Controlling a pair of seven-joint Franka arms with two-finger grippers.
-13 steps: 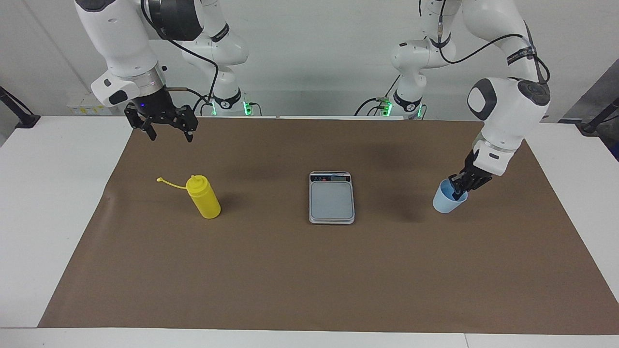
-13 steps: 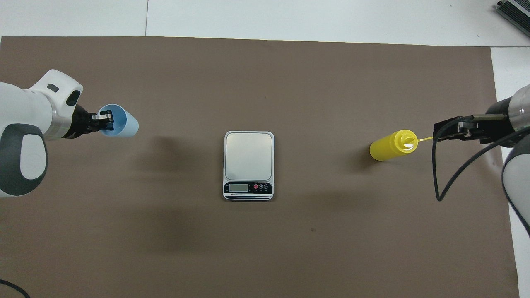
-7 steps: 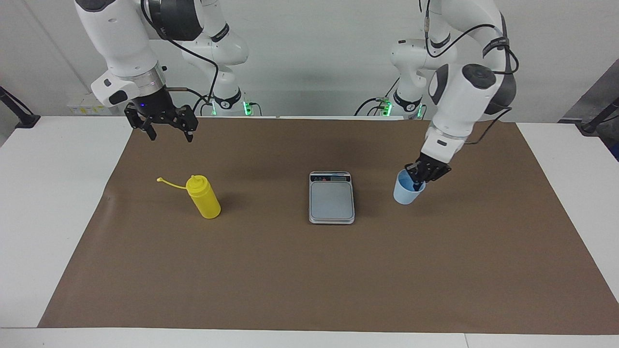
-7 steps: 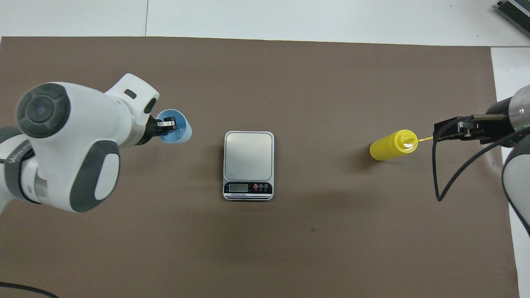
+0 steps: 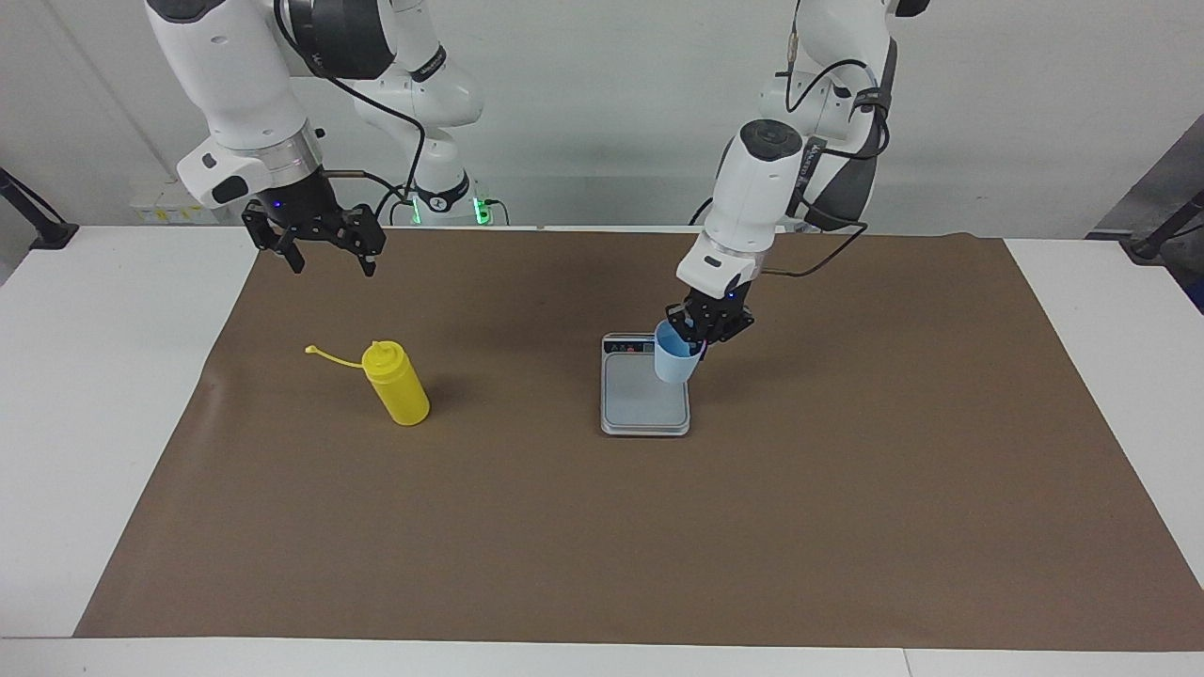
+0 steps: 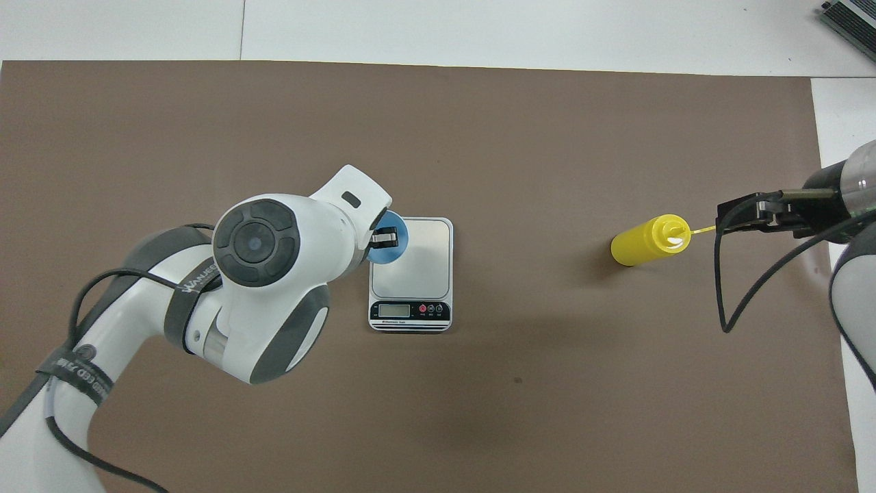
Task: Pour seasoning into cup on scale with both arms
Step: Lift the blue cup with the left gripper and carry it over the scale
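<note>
Cup (image 5: 675,361) has travelled a long way in the last sec: it was at the left arm's end of the brown mat, then halfway in, and now it hangs over the scale (image 5: 644,404), at the plate's edge toward the left arm's end. Left gripper (image 5: 701,331) came along with it, arm now swung in toward mid-table. Everything else matches the earlier frames: bottle, scale and right gripper haven't shifted.

Grip: left gripper's fingers are pinched tight on the cup's rim wall, one finger inside the mouth, one outside; cup hangs just below the claw, mouth up, slightly tilted. In the overhead view the cup (image 6: 390,237) shows only partly past the arm's wrist, over the scale's (image 6: 417,257) plate corner farthest from the display. Can't tell from the facing view whether the cup's base is touching the plate or just above it.

Seasoning bottle (image 5: 396,382) stands upright on the mat toward the right arm's end, well apart from the scale, cap strap sticking out sideways. Right gripper (image 5: 324,259) waits up in the air over the mat near the bottle, fingers spread fully apart, holding nothing. Overhead: right gripper (image 6: 742,216) sits just beside the bottle (image 6: 647,240) top, w/ the strap tip pointing at it.
</note>
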